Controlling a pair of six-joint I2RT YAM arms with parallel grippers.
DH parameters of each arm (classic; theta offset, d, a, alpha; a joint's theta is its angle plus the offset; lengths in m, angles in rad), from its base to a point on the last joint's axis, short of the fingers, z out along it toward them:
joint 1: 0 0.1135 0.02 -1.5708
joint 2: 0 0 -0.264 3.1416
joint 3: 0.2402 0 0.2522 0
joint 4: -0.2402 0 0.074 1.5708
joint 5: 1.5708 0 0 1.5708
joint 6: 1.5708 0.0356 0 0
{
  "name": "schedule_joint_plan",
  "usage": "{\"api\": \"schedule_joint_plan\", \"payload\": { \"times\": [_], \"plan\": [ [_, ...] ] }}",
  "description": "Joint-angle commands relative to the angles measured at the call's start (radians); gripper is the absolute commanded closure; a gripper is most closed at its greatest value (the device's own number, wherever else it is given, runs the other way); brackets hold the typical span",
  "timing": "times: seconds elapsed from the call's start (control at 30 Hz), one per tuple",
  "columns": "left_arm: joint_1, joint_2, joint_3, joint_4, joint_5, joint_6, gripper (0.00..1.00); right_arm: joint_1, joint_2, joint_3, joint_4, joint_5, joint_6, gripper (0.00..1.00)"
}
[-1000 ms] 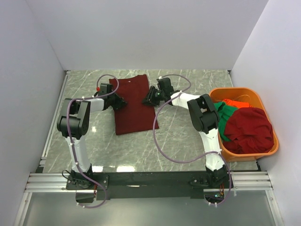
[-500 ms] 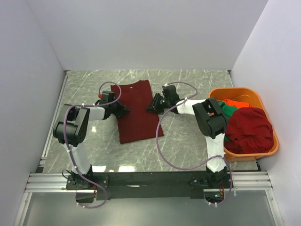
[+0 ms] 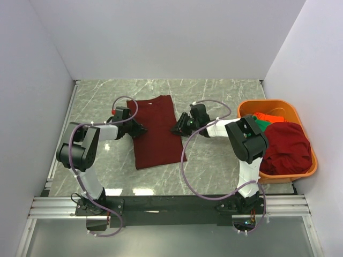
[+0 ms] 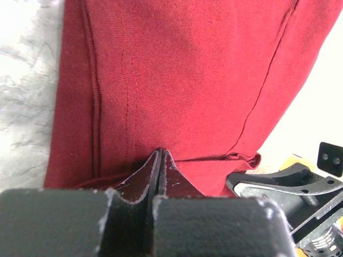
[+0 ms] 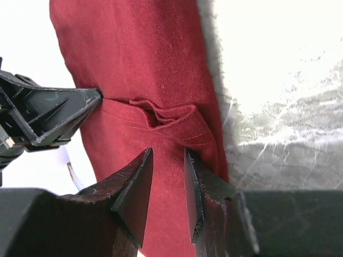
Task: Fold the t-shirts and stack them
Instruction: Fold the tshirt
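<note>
a: start on the left. what is the left gripper (image 4: pixel 161 154) doing?
b: its jaws are pressed together, and the tips pinch the left edge of the maroon t-shirt (image 3: pixel 157 131). ahead of the tips the cloth spreads out flat. it's a fine soft knit with stitched seam lines running away from the jaws.
a: any room on its outer side?
b: yes. bare marble table (image 3: pixel 214 155), pale grey and veined, runs from behind those jaws to the white wall.
a: how does the shirt lie?
b: it lies between the two sets of jaws as a long, narrow, straight-edged panel, a little askew. one short end points at the back wall and the other at the arm bases.
a: and the right gripper (image 5: pixel 169 155)?
b: its jaws stand partly apart over the shirt's right edge, and red cloth shows in the gap. they pinch it there. just beyond the tips a small ridge of cloth is bunched up, and a crease runs from it across to the left jaws' point.
a: what's further right?
b: open marble beside the outer finger, then the orange basket (image 3: pixel 268 103) against the right wall. it's smooth, rigid plastic with a rounded rim.
a: what's inside it?
b: a crumpled heap made up of a green t-shirt (image 3: pixel 261 124), an orange-red t-shirt (image 3: pixel 265 115) and a second maroon t-shirt (image 3: pixel 284 147) on top.
</note>
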Motion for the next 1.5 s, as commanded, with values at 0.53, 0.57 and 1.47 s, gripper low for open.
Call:
{"api": "schedule_joint_plan", "payload": {
  "times": [0.53, 0.57, 1.47],
  "plan": [
    [0.079, -0.16, -0.034, -0.128, -0.073, 0.154, 0.97, -0.022, 0.004, 0.132, -0.125, 0.021, -0.029, 0.62],
    [0.079, -0.151, -0.034, -0.125, -0.073, 0.152, 0.97, -0.025, 0.008, 0.136, -0.128, 0.019, -0.029, 0.62],
    [0.137, 0.044, 0.182, -0.167, 0.006, 0.157, 0.99, -0.065, 0.023, 0.146, -0.143, 0.025, -0.028, 0.62]
  ]
}}
